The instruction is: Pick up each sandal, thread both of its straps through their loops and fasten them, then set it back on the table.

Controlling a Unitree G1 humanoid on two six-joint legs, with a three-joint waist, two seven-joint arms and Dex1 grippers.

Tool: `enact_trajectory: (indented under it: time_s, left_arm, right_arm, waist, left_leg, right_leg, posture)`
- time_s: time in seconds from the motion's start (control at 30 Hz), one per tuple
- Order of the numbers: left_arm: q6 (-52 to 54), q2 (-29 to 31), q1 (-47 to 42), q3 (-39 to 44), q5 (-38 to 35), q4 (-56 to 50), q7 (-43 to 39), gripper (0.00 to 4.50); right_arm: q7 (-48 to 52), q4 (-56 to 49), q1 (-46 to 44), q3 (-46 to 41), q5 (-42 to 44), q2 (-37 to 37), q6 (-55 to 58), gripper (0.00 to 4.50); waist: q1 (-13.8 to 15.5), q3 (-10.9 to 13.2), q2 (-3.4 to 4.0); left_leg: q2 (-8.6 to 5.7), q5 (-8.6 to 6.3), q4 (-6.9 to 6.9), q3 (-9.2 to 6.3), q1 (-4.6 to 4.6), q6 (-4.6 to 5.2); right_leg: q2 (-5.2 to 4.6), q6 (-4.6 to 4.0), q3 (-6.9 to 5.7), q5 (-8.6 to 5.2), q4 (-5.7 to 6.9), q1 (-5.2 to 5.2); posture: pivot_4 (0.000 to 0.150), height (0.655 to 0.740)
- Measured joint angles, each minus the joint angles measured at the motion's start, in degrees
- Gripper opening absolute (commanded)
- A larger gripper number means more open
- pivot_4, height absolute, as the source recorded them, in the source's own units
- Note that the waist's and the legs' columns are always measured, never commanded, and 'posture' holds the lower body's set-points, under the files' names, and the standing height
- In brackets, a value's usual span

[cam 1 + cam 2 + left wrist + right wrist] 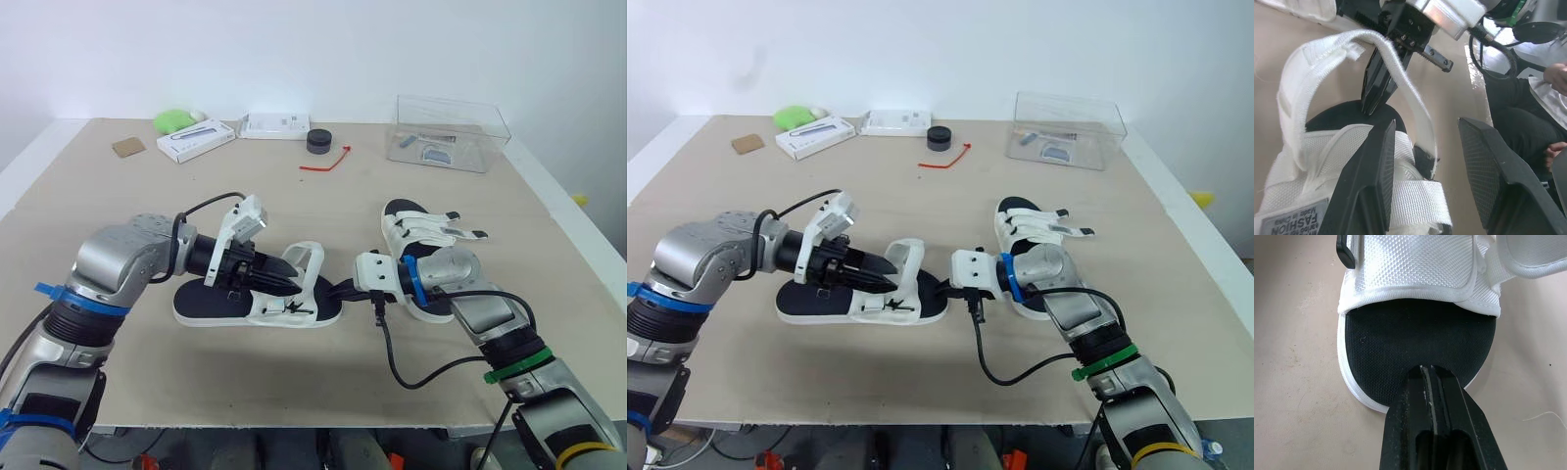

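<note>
- While the near sandal (257,304) lies flat on the table (118,196), the head views put the left gripper (289,276) at its loose strap (309,257) and the right gripper (338,292) at the toe; the second sandal (421,227) sits to the right.
- Left wrist: fingers (1367,186) apart, strap running between them. Close squarely on it before pulling.
- Right wrist: fingers together, tip on the insole (1415,338). It should pin the toe firmly.

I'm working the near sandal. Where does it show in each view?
Left eye view: near sandal lies centre, at the table's front, between both grippers.
Right eye view: same sandal, left of centre.
Left wrist view: its white upper lies against the open left gripper.
Right wrist view: its black footbed lies ahead of the fingertips.
Shared landmark: shut right gripper at the footbed's end.
</note>
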Motion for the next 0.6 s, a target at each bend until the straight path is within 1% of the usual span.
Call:
enact_trajectory:
  time_s: [0.13, 0.27, 0.5, 0.6]
  left_arm:
    - [0.4, -2.7, -2.3, -1.3, 1.7, 1.0, 2.6, 2.07]
    - [2.8, -6.9, -4.1, -2.3, 2.3, 2.5, 5.3, 2.07]
    - [4.0, -8.9, -5.3, -4.6, 4.2, 3.8, 7.6, 2.07]
    - [4.2, -9.0, -5.9, -4.8, 4.7, 4.5, 7.9, 1.32]
  right_arm:
    - [0.0, 0.0, 0.0, 0.0, 0.0, 0.0, 0.0, 0.00]
    - [0.0, 0.0, 0.0, 0.1, 0.0, 0.0, -0.1, 0.00]
    - [-0.1, 0.0, 0.0, 0.1, 0.0, 0.0, 0.0, 0.00]
    - [-0.1, 0.0, 0.0, 0.1, 0.0, 0.0, 0.0, 0.00]
  waist:
    - [0.0, 0.0, -0.01]
    - [0.0, 0.0, -0.01]
    - [0.0, 0.0, 0.00]
    - [0.0, 0.0, 0.00]
  left_leg:
    - [-0.01, 0.00, 0.01, -0.03, 0.00, 0.00]
    - [-0.01, 0.00, 0.01, -0.04, -0.01, 0.00]
    - [-0.02, 0.01, 0.01, -0.13, -0.02, -0.01]
    - [-0.02, 0.01, 0.01, -0.14, -0.03, -0.01]
  right_leg:
    - [0.00, 0.01, -0.02, 0.01, 0.00, 0.01]
    - [0.00, 0.04, -0.02, 0.02, 0.00, 0.01]
    - [0.00, 0.03, -0.08, 0.02, 0.00, 0.02]
    - [0.00, 0.03, -0.09, 0.02, 0.01, 0.02]
  posture:
    - [0.150, 0.7400]
    - [0.150, 0.7400]
    - [0.150, 0.7400]
    - [0.150, 0.7400]
